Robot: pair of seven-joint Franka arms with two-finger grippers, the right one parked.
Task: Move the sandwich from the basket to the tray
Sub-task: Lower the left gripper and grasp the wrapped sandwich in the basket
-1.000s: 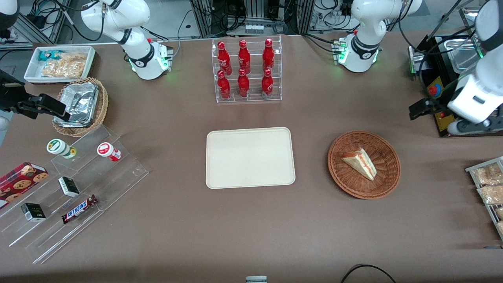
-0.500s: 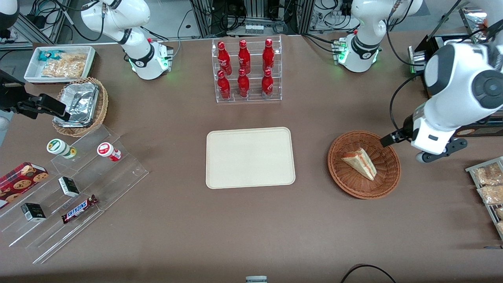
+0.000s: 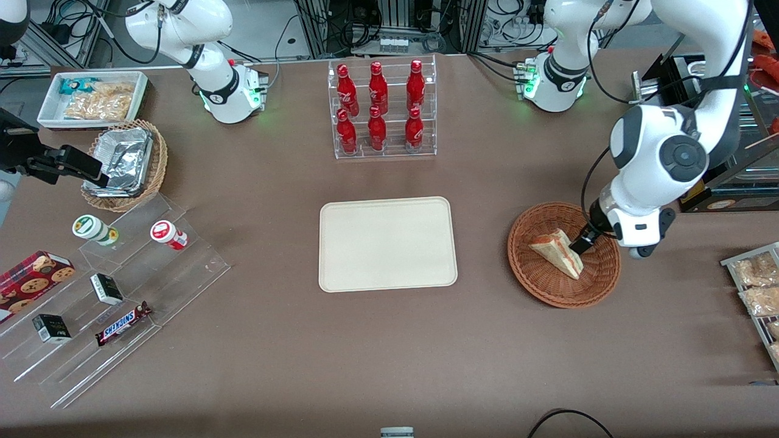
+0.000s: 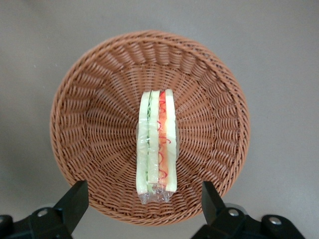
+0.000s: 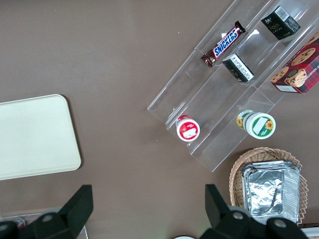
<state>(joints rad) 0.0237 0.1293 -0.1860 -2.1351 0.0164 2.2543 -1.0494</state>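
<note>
Gripper [image 4: 142, 206] fingers are spread wide, empty, above the basket [image 3: 599, 283], having been lowered from beside it. Its sandwich [image 3: 555, 251] is unmoved; the tray [image 3: 387, 244] holds nothing.

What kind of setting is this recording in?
Likely a robotics lab staged as a snack shop: red bottles in a display rack, a wrapped sandwich in a basket, the open pincer above it.
</note>
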